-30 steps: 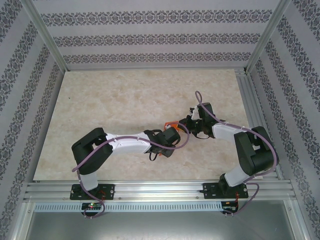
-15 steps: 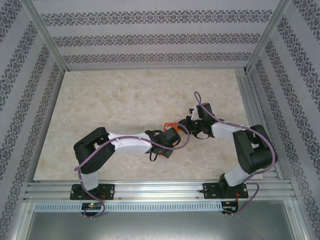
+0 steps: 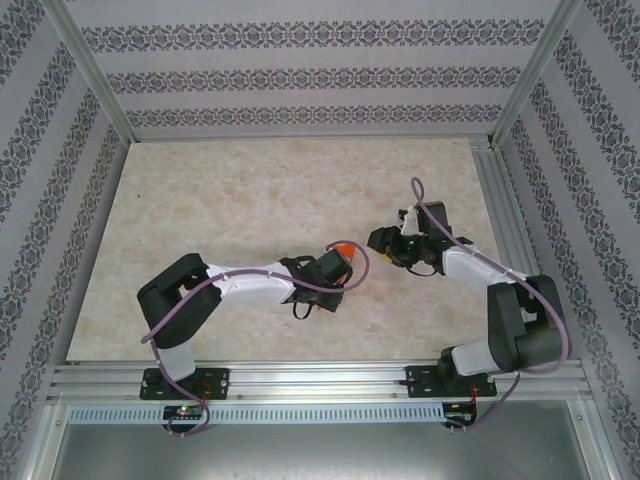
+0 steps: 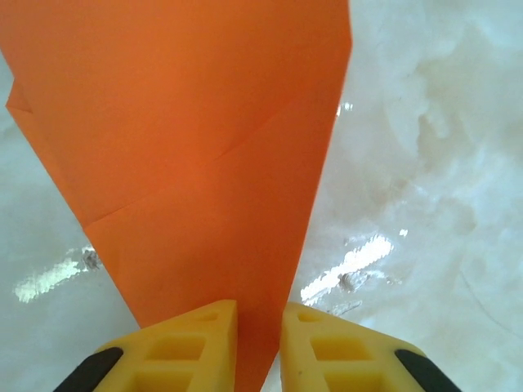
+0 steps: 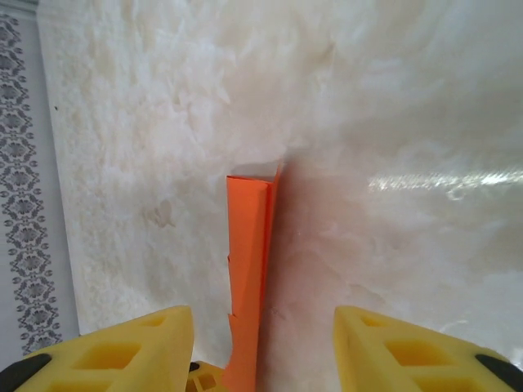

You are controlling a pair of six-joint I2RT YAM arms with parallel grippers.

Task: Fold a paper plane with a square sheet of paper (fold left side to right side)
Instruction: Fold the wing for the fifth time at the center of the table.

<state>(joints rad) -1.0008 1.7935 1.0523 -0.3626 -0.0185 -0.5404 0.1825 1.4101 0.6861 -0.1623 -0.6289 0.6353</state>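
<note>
Above the arms, paper: we see the thin, folded, bright orange paper (image 3: 343, 249) near the middle of the pale marble-patterned tabletop (image 3: 230, 190), poking out of the left gripper (image 3: 335, 262).
Above the arms, other tool: the right gripper (image 3: 384, 240) sits just beside the paper's tip and apart from it.
Above the arms, room: bare tabletop opens toward the far and left sides. The silver frame rail (image 3: 497, 200) runs close behind the right arm, so we judge that any sweep is safer toward the centre.
Left wrist, grip: the left gripper's yellow fingers (image 4: 192, 347) are closing on the paper's narrow end.
Left wrist, paper: it widens away from the fingers, with diagonal creases across it and a small corner jutting at its left edge. We read that as layers not quite flush.
Left wrist, doing it well: we judge that the pinch should be firm so the layers cannot slide, and that the edges should be squared before any crease is pressed.
Right wrist, jaws: the right gripper's yellow fingers (image 5: 122, 347) stand wide apart. The paper shows edge-on between them as a slim strip, touching neither.
Right wrist, contact: we cannot tell whether the strip rests on the tabletop.
Right wrist, doing it well: we would centre the strip between the fingers before closing, so that it bends at the crease rather than buckling.
Right wrist, room: open tabletop lies ahead, with the grey patterned wall (image 5: 20, 163) along the left side.
</note>
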